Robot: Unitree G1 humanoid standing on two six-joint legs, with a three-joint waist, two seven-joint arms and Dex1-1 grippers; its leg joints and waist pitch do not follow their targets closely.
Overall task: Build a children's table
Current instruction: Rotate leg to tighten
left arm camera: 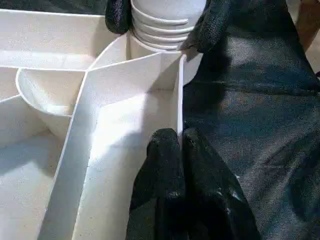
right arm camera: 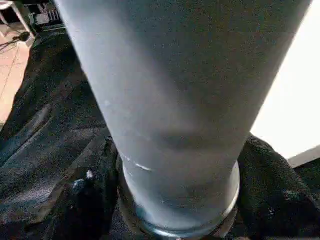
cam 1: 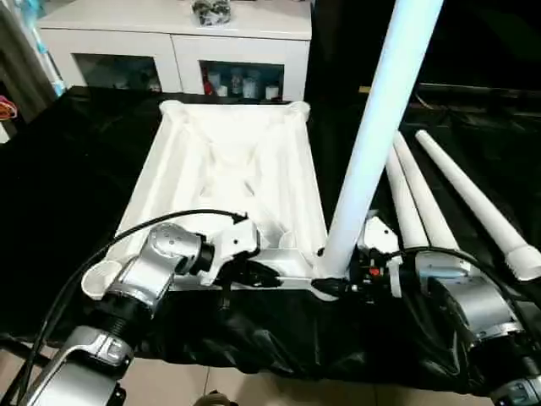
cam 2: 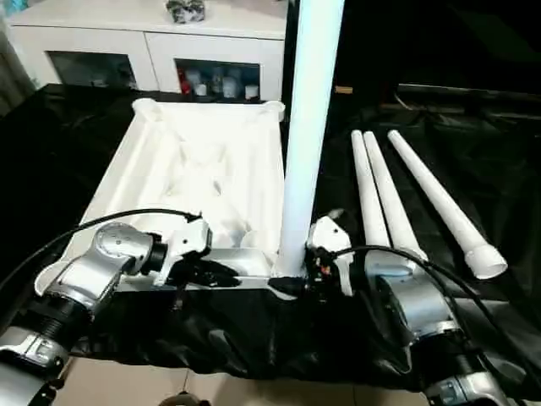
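Note:
The white table top (cam 1: pixel 228 161) lies underside up on the black cloth, its ribs and corner sockets showing. One white leg (cam 1: pixel 380 118) stands upright in the near right corner socket. My right gripper (cam 1: pixel 331 283) is shut on the leg's base, one black finger (left arm camera: pixel 117 15) on each side of its ribbed end. My left gripper (cam 1: pixel 269 272) is at the near edge of the top. In the left wrist view its fingers (left arm camera: pixel 165 155) pinch the thin rim wall (left arm camera: pixel 178 100) just beside that socket.
Three loose white legs (cam 2: pixel 385 194) lie side by side on the cloth (cam 1: pixel 68 186) to the right of the top. A white cabinet (cam 1: pixel 177 34) with glass doors stands behind. The cloth's near edge drops to a tiled floor (cam 1: pixel 254 385).

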